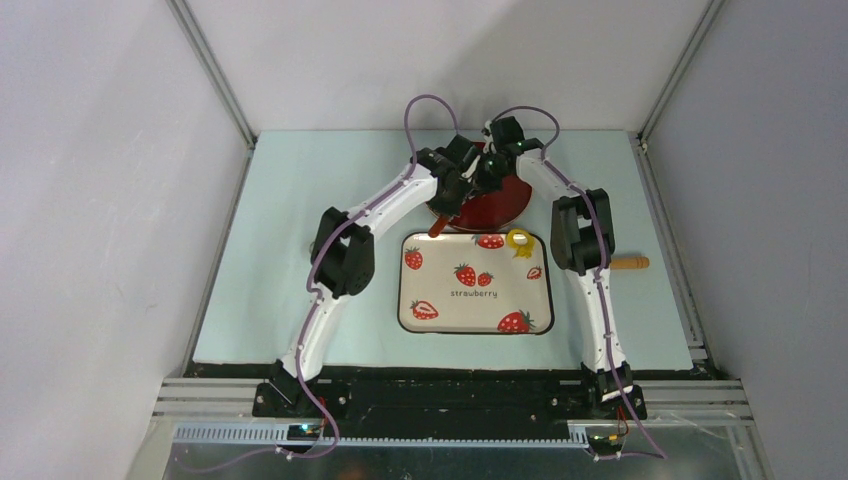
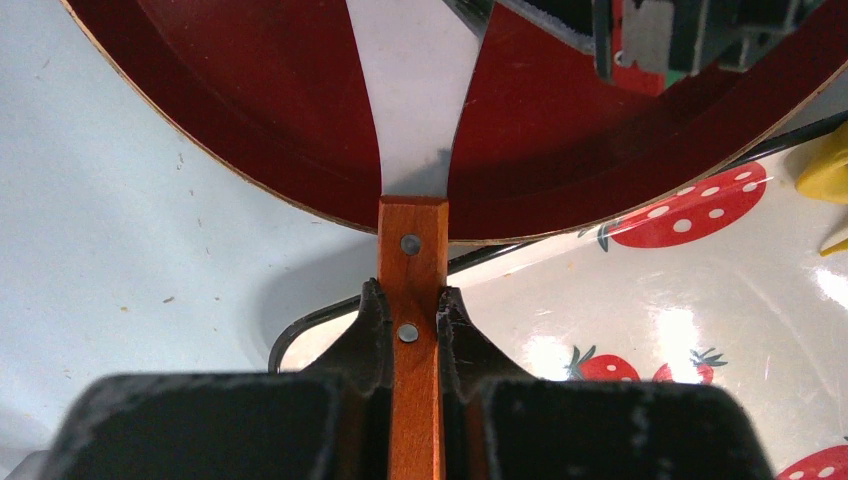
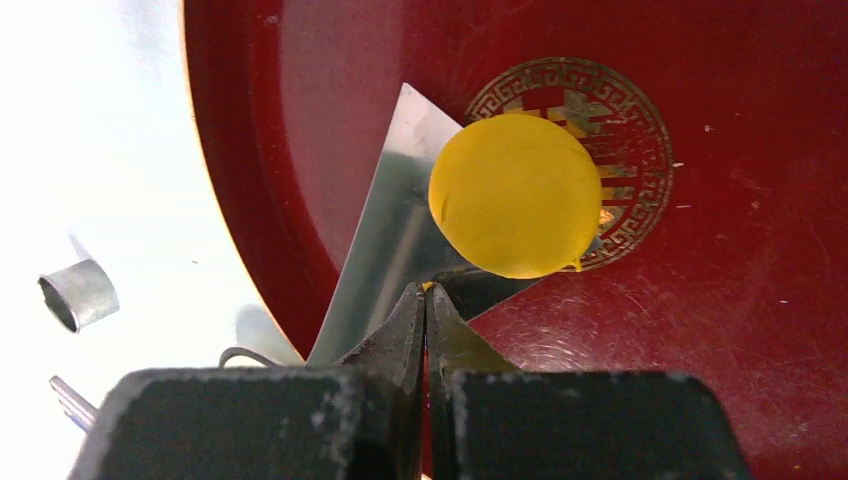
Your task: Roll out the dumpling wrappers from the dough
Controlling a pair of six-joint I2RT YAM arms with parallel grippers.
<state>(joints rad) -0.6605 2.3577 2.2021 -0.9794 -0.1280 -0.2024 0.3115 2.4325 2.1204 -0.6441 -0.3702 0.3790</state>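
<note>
A round, flat yellow dumpling wrapper [image 3: 515, 195] lies half on the metal blade [image 3: 390, 240] of a spatula and half over the dark red plate [image 3: 740, 300]. My right gripper [image 3: 427, 290] is shut just short of the wrapper's near edge, with a speck of yellow at its tips. My left gripper [image 2: 411, 295] is shut on the spatula's wooden handle [image 2: 411, 250], and its blade [image 2: 415, 100] reaches over the plate [image 2: 250, 120]. In the top view both grippers meet over the plate [image 1: 505, 208]. A yellow ring-like scrap of dough [image 1: 518, 240] lies on the strawberry tray [image 1: 475, 300].
A metal ring cutter [image 3: 78, 295] lies on its side on the table left of the plate. A wooden roller [image 1: 630, 263] sticks out behind the right arm. The tray sits just in front of the plate, between the two arms.
</note>
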